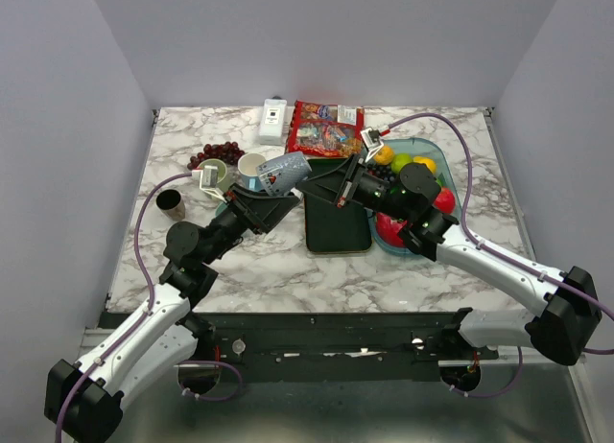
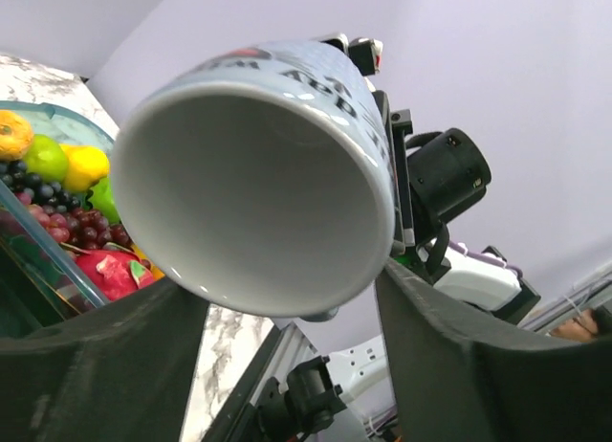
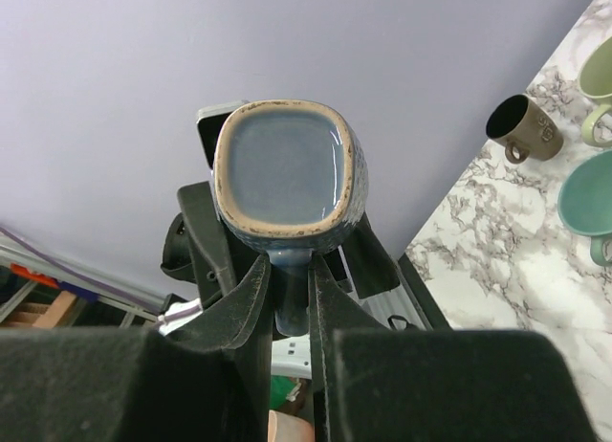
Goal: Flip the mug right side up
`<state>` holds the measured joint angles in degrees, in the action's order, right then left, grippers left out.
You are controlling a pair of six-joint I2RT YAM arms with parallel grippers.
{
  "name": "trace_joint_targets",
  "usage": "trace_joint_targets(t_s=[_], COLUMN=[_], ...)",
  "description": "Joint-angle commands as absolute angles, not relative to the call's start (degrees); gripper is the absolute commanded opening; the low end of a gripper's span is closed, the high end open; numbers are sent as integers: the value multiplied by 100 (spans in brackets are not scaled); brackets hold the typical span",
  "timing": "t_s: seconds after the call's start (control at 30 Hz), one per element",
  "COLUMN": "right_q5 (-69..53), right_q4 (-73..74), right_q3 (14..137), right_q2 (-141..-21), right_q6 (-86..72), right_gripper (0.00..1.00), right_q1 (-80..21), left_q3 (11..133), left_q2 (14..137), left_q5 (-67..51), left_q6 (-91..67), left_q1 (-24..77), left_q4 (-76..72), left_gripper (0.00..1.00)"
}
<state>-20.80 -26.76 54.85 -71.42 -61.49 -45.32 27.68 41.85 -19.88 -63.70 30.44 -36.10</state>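
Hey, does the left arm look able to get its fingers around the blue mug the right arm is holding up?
Probably yes. The right fingers pinch only the handle of the blue mug, leaving its body bare, and the left fingers stand open on either side of it, nothing between.

Mug [image 1: 283,172] between left gripper [image 1: 275,196] and right gripper [image 1: 321,179], above mat [image 1: 336,227], tray [image 1: 414,142] right
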Motion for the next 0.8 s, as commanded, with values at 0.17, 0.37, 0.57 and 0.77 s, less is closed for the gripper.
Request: trace_joint_targets(t_s=[0.17, 0.37, 0.57, 0.77], right_q5=[-2408, -2636, -2760, -2699], right_q4=[-3349, -2989, -2716, -2128], right_q3=[5326, 5432, 5379, 5423], right_q2=[-7137, -7224, -7207, -7137], right_q6=[-6311, -6108, -6012, -5687], right_gripper=[1, 1, 1, 14], right_q1=[-4535, -4632, -4641, -4641], left_q3=[2795, 2716, 2751, 3067], left_q2=[4192, 4105, 4034, 3990], left_q5=[-1178, -853, -791, -660], left_q6=[-6513, -6451, -6293, -5819], left_q1=[3085, 3094, 3094, 3094], left_q4=[-3754, -3595, -3463, -2551], left_gripper=[52, 50, 10, 0])
